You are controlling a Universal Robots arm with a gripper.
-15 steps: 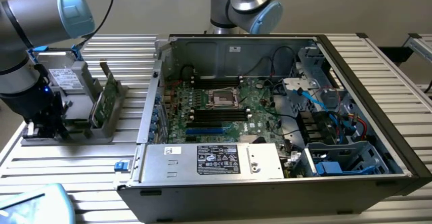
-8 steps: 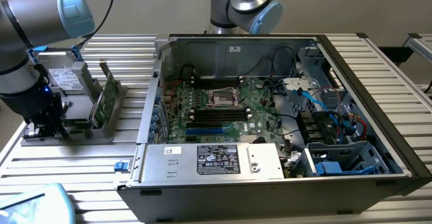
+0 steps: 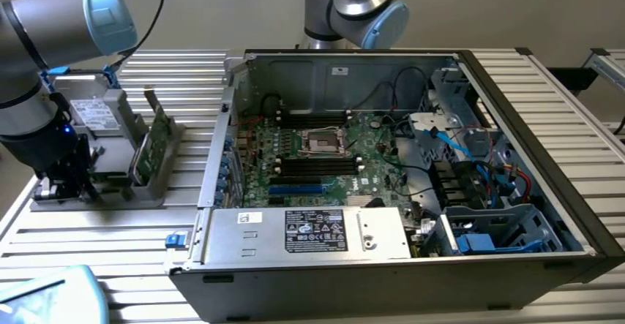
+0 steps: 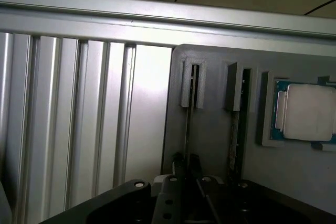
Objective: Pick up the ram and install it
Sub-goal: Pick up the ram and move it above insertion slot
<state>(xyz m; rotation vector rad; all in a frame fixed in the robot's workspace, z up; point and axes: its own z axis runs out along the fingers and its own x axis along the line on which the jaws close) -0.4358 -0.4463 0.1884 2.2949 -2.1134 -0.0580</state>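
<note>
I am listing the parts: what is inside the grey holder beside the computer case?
A green expansion card stands upright in the holder, and a square silver processor chip lies in a recess. The hand covers part of the slots; what sits under it is hidden.

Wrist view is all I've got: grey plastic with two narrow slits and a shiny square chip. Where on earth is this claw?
Observer: The claw hangs low over a grey holder that sits on a slatted metal table.
Operator: Is the memory stick around?
Observer: A thin ram stands upright in that holder, in the slot at the claw's fingers.
Operator: Any computer nearby?
Observer: An open computer case lies further to the exterior view's right. The long black slots on its board face up.
</note>
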